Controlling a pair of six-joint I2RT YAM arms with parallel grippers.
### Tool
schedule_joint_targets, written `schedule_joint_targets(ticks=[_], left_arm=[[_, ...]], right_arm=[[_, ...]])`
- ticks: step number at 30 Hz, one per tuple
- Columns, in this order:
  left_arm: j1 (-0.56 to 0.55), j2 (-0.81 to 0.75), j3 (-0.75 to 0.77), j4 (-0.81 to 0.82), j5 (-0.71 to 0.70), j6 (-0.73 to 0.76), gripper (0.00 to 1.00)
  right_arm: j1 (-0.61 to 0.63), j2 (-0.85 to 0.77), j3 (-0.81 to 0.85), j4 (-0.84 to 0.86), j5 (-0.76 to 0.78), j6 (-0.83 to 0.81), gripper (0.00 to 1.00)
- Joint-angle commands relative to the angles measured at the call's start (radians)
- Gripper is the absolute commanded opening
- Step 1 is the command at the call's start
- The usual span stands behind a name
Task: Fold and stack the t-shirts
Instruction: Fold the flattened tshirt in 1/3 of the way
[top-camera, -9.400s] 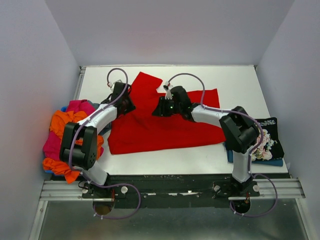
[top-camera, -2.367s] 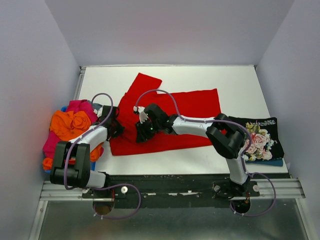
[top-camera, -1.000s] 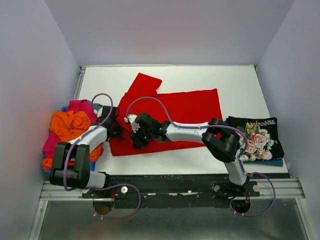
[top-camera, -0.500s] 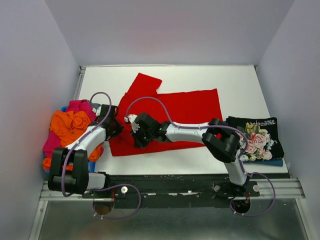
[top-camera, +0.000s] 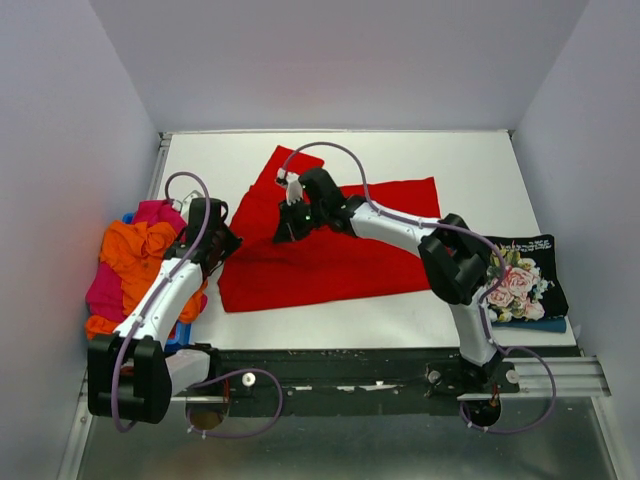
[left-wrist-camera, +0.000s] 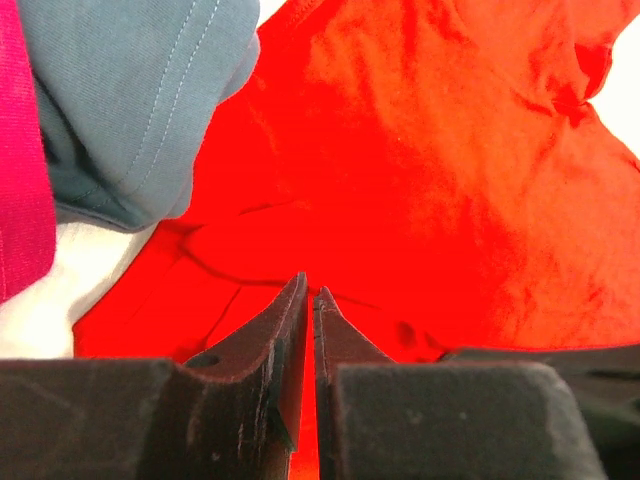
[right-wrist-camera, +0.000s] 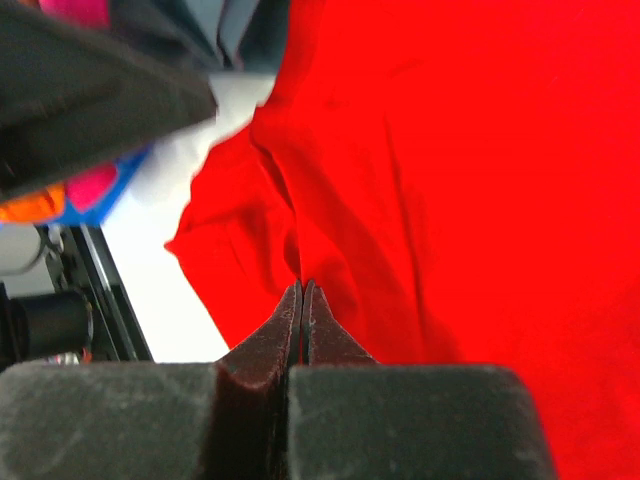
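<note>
The red t-shirt (top-camera: 340, 250) lies spread on the white table (top-camera: 460, 165), one sleeve pointing to the back. My left gripper (top-camera: 211, 243) is at its left edge. In the left wrist view its jaws (left-wrist-camera: 308, 287) are closed to a thin slit on the red cloth (left-wrist-camera: 420, 180), with creases running to the tips. My right gripper (top-camera: 288, 227) is over the shirt's upper left part. In the right wrist view (right-wrist-camera: 301, 285) it is shut, with a ridge of red cloth (right-wrist-camera: 480, 150) meeting its tips.
A loose pile of orange (top-camera: 135, 250) and magenta (top-camera: 160, 212) tees lies at the table's left edge. A teal-grey tee (left-wrist-camera: 130, 90) lies beside the left gripper. The folded black floral tee (top-camera: 520, 280) lies on a blue one at the right edge.
My right gripper has moved back and slightly right, from the shirt's lower left to its upper left. My left gripper has shifted a little back and left, its elbow swinging toward the near edge.
</note>
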Motion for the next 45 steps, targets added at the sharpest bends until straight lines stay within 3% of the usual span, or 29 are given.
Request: schedule_joint_targets(ticks=[1, 8, 16, 31, 38, 45], left_arm=[[0.006, 0.008, 0.017, -0.022, -0.016, -0.001, 0.19], [0.006, 0.045, -0.003, 0.02, 0.012, 0.004, 0.19], [0.001, 0.123, -0.018, 0.096, 0.05, 0.01, 0.17], [-0.048, 0.396, 0.178, 0.133, 0.015, 0.008, 0.17], [-0.051, 0.436, 0.221, 0.109, -0.025, 0.027, 0.3], [-0.052, 0.525, 0.256, 0.126, -0.022, 0.041, 0.31]], right_arm=[[-0.052, 0.083, 0.111, -0.091, -0.063, 0.033, 0.01], [-0.132, 0.155, 0.211, -0.163, -0.063, 0.039, 0.01], [-0.177, 0.131, 0.124, -0.122, -0.041, 0.074, 0.01], [-0.224, 0.086, 0.076, -0.098, -0.01, 0.122, 0.01], [-0.243, 0.103, 0.112, -0.11, -0.024, 0.136, 0.01], [-0.249, 0.137, 0.141, -0.133, -0.02, 0.15, 0.04]])
